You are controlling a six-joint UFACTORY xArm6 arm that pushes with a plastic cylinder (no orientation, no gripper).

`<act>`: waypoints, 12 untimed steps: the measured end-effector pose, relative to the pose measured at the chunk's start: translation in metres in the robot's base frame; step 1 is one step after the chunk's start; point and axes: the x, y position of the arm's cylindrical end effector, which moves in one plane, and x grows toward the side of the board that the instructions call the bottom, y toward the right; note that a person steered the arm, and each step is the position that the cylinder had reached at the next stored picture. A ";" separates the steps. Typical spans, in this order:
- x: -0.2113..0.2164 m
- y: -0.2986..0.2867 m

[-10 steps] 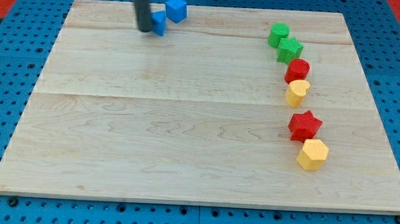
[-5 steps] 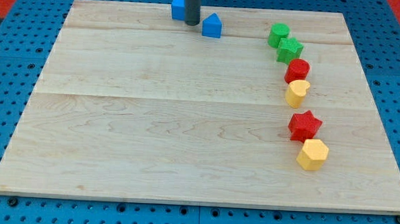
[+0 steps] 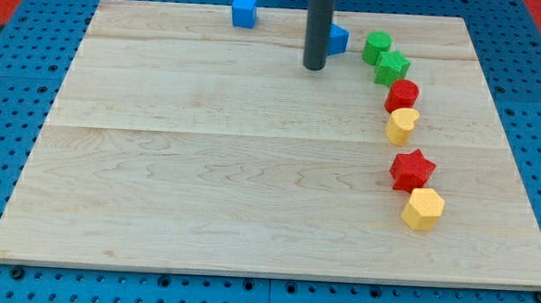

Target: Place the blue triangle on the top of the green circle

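The blue triangle (image 3: 338, 38) lies near the view's top, partly hidden behind my rod, a short way to the left of the green circle (image 3: 377, 47). My tip (image 3: 314, 67) rests on the board just left of and below the blue triangle, close to it; I cannot tell if they touch. The green circle sits at the top of a column of blocks on the view's right.
A blue cube (image 3: 244, 10) sits at the top edge, left of my rod. Below the green circle run a green star (image 3: 393, 67), red circle (image 3: 402, 94), yellow heart (image 3: 402, 126), red star (image 3: 411, 169) and yellow hexagon (image 3: 423, 209).
My tip has swept from the view's left to the right along the top. The blue triangle has slid right with it, away from the blue cube and close to the green circle.
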 end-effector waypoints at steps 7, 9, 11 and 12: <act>-0.038 -0.009; -0.054 0.023; -0.053 -0.019; -0.064 -0.095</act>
